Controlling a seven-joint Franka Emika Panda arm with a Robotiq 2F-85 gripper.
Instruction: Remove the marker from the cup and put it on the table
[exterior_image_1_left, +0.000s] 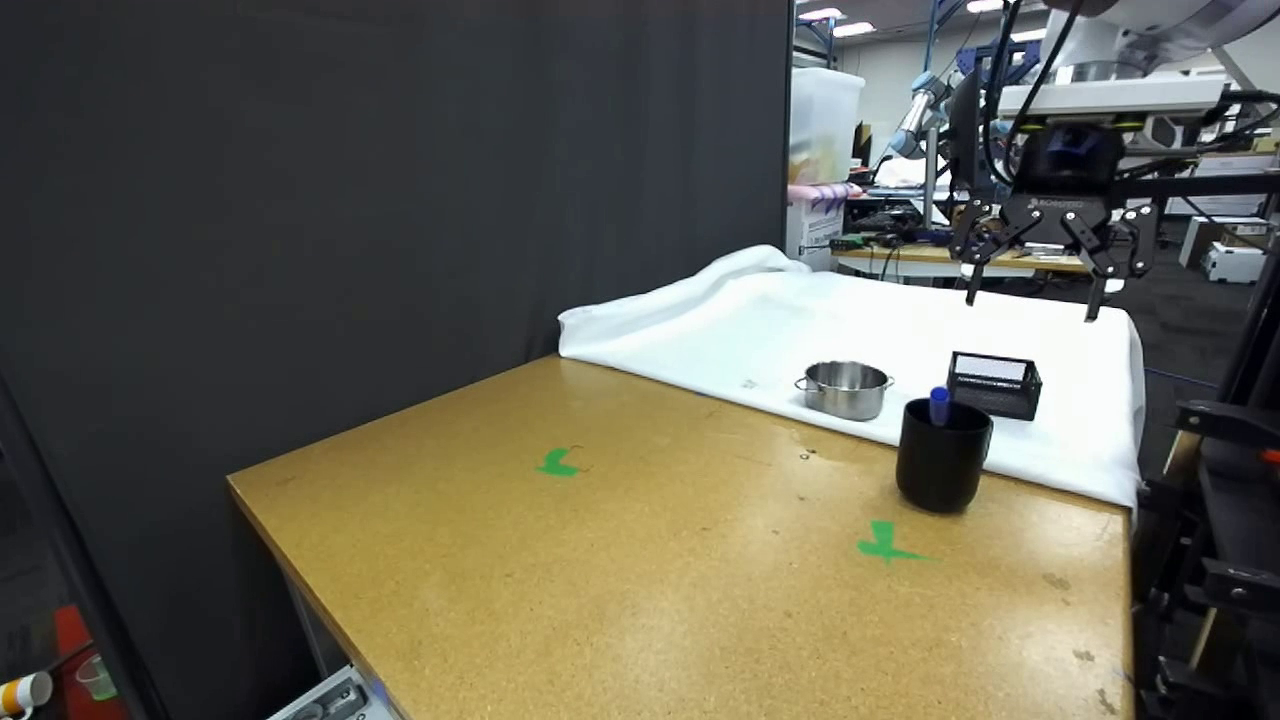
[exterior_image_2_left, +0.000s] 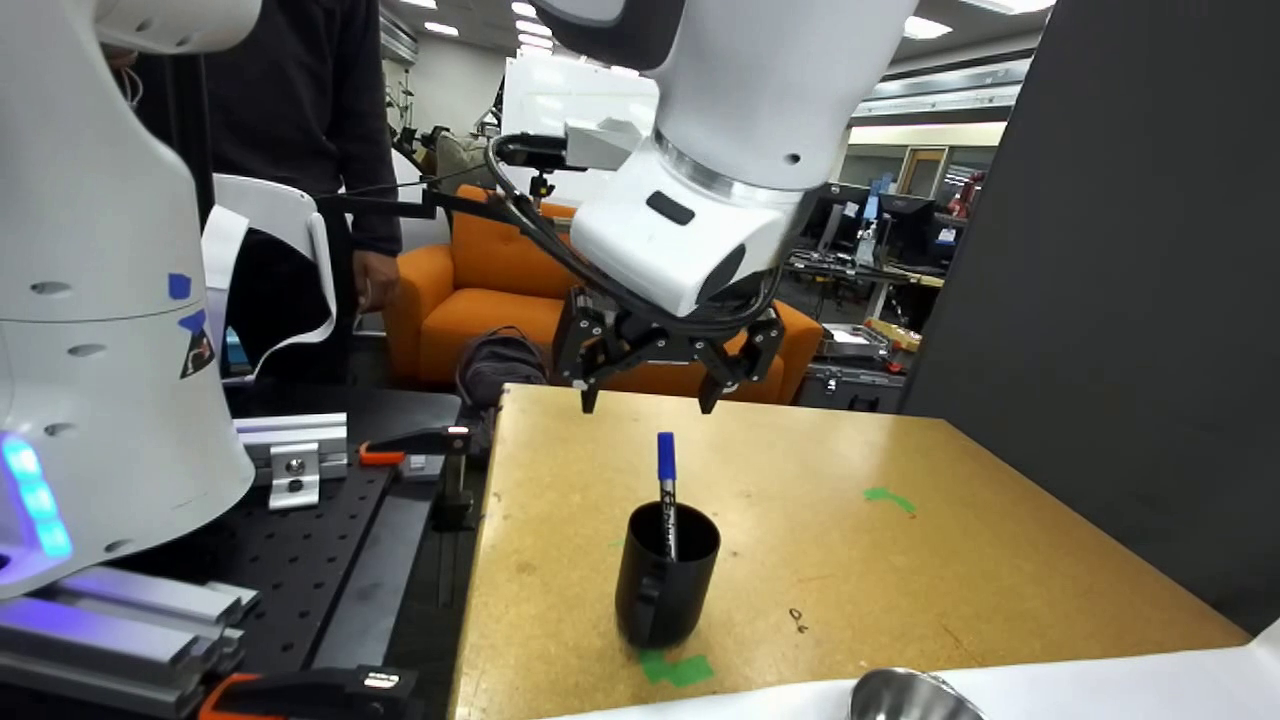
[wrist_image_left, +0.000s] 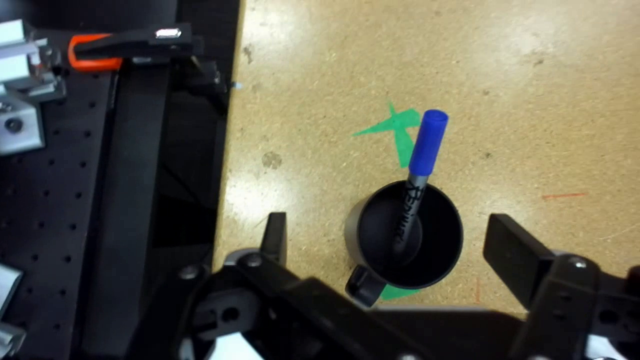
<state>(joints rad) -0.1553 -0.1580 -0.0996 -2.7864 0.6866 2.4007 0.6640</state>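
The marker (wrist_image_left: 419, 177) has a blue cap and a grey barrel with black writing. It leans in the black cup, cap up and out over the rim; it also shows in both exterior views (exterior_image_1_left: 939, 405) (exterior_image_2_left: 668, 495). The cup (wrist_image_left: 442, 237) stands upright on the tan table (wrist_image_left: 310, 125), its handle toward the lower left in the wrist view; both exterior views show it (exterior_image_1_left: 942, 465) (exterior_image_2_left: 665, 600). My gripper (wrist_image_left: 388, 222) (exterior_image_1_left: 1032, 308) (exterior_image_2_left: 648, 408) is wide open and empty, pointing down above the cup and apart from the marker. Both exterior views show it above the marker.
A shiny metal bowl (exterior_image_1_left: 845, 392) and a flat black box (exterior_image_1_left: 995, 385) sit on the white cloth (exterior_image_1_left: 720, 310) at one end of the table. The table's edge and the black mounting plate with orange-handled clamps (wrist_image_left: 95, 52) lie left in the wrist view. A dark curtain (exterior_image_1_left: 400, 200) borders the table.
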